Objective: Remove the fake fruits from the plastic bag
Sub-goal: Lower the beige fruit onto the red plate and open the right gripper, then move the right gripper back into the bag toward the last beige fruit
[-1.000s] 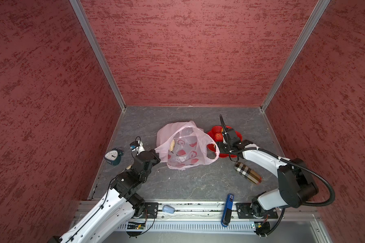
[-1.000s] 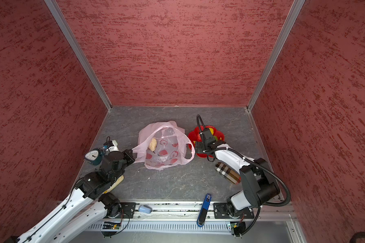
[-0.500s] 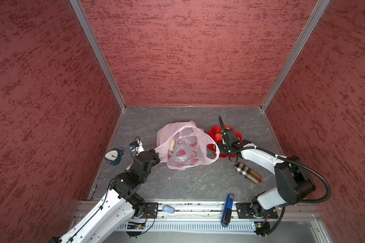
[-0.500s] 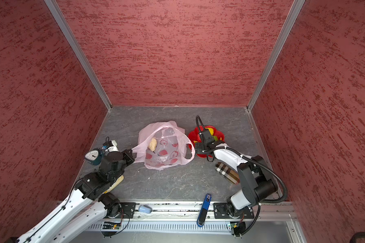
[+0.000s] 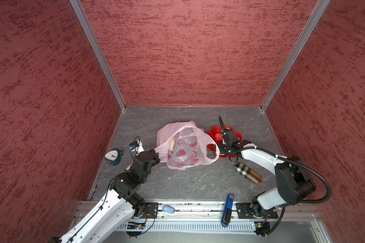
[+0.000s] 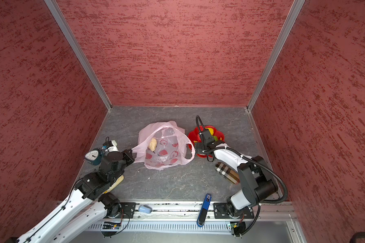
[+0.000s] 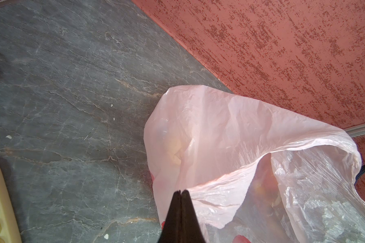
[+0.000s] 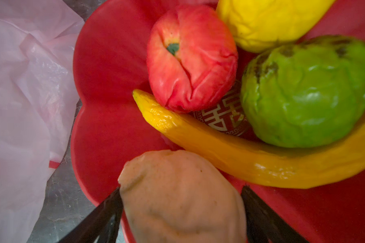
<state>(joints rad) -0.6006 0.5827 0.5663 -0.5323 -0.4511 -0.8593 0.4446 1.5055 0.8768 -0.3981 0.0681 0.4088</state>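
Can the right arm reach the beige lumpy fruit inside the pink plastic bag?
Probably, once free: the left gripper holds the pink plastic bag open, exposing that beige lumpy fruit, but the right gripper has a second beige fruit between its jaws.

Thin crinkled translucent plastic bag (image 5: pixel 183 145), glossy red dish (image 8: pixel 105 63), matt veined stone-look tabletop (image 5: pixel 188 181)

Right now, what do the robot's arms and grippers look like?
Left arm and right arm have white links and black joints. A ribbed black hose loops off the right; a thin black cable follows the left. Left gripper and right gripper: slim tapering black fingers.
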